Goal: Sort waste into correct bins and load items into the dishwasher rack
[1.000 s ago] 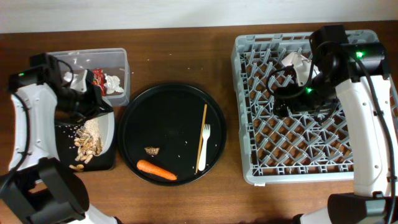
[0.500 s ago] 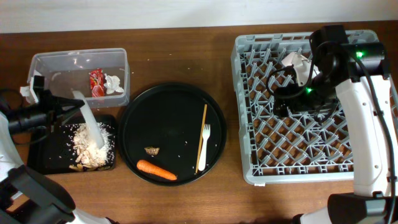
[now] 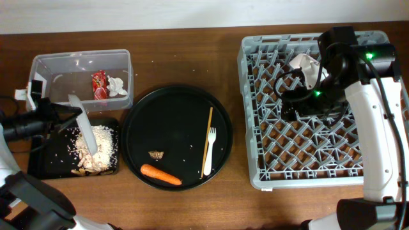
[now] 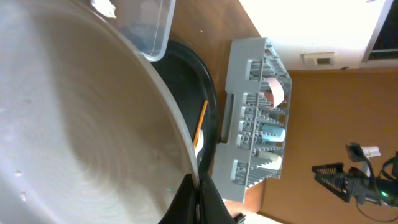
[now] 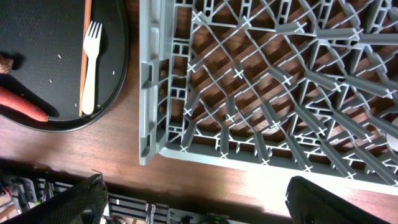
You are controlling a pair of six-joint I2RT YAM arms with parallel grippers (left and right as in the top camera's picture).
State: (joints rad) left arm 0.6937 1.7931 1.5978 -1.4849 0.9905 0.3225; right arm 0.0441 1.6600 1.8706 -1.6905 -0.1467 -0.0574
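Overhead and wrist views. The left gripper (image 4: 195, 198) was clamped on the rim of the pale grey plate (image 3: 84, 125), which stood nearly on edge over the shallow black tray (image 3: 39, 160) by the table's (image 3: 192, 57) left edge, toward the front-left corner. The food scraps (image 3: 96, 148) lay heaped in that tray, with a few pieces at its front rim. The clear tub (image 3: 57, 67), near the back-left corner, held the red wrapper (image 3: 99, 83) and the white tissue (image 3: 116, 85). The carrot (image 3: 161, 174), fork (image 3: 211, 142) and chopsticks (image 3: 208, 137) lay on the round black tray (image 3: 172, 115) at mid-table. The right gripper (image 5: 196, 186) hung wide apart and empty over the dishwasher rack (image 3: 319, 150) along the right edge.

Likely hazards:
- **Plate slip.** With a pinch on the rim alone, the steeply tilted plate could pivot or slip, dropping into the scraps or striking the tub wall just behind it.
- **Stray grains.** Any grains clinging to the plate would probably fall on the table or into the rack on the way across.
- **Overflow.** Scraps near the tray's rim could spill over if the plate's edge brushed them.
- **Arm contact.** The right arm over the rack might obstruct a plate brought in from the left.
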